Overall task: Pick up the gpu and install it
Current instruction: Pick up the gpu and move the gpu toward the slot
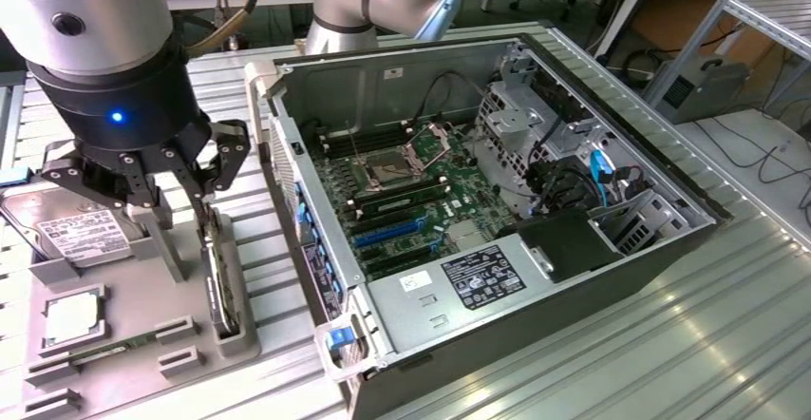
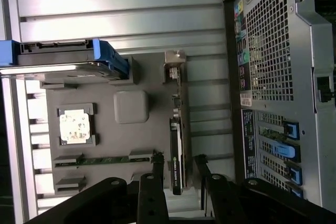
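The gpu [image 1: 224,296] is a thin dark card standing on its edge in a slot of the grey holder tray [image 1: 127,353], at the exterior view's left. My gripper [image 1: 190,249] hangs right above one end of it. In the wrist view the gpu [image 2: 177,145] runs between my two black fingers [image 2: 153,192], and a gap shows on each side of the card. The gripper [image 2: 178,177] is open and straddles the card without gripping it.
The open computer case [image 1: 507,201] lies to the exterior view's right, its motherboard showing blue slots [image 1: 386,235]. The tray also holds a hard drive [image 1: 64,230], a square CPU chip [image 1: 74,315] and a memory stick [image 2: 105,159]. The case's perforated back panel [image 2: 273,51] stands close beside the tray.
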Action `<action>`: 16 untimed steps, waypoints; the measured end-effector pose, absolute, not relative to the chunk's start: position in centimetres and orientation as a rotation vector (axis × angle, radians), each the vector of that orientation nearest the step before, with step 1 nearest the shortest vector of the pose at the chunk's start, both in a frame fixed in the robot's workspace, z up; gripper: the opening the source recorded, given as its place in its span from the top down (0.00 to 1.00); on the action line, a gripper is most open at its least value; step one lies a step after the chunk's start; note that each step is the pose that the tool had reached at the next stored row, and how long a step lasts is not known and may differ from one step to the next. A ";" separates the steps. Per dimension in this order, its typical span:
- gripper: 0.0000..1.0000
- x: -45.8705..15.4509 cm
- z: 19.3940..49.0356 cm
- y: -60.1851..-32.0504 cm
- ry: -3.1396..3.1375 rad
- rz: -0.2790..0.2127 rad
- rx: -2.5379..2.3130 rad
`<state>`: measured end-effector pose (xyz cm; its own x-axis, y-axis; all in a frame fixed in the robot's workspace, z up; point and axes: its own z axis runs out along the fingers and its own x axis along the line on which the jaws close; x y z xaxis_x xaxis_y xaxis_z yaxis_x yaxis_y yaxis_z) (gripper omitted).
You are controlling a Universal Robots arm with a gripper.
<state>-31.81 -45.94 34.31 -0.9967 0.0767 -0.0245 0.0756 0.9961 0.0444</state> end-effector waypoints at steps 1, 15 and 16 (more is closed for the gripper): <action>0.64 -31.8 34.1 -45.9 3.112 0.068 0.119; 0.64 -31.8 31.0 -45.9 3.112 0.068 0.119; 0.64 -31.8 30.8 -45.9 3.112 0.068 0.119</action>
<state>-31.81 -45.94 30.80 -0.9967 0.0768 -0.0245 0.0756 0.9961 0.0444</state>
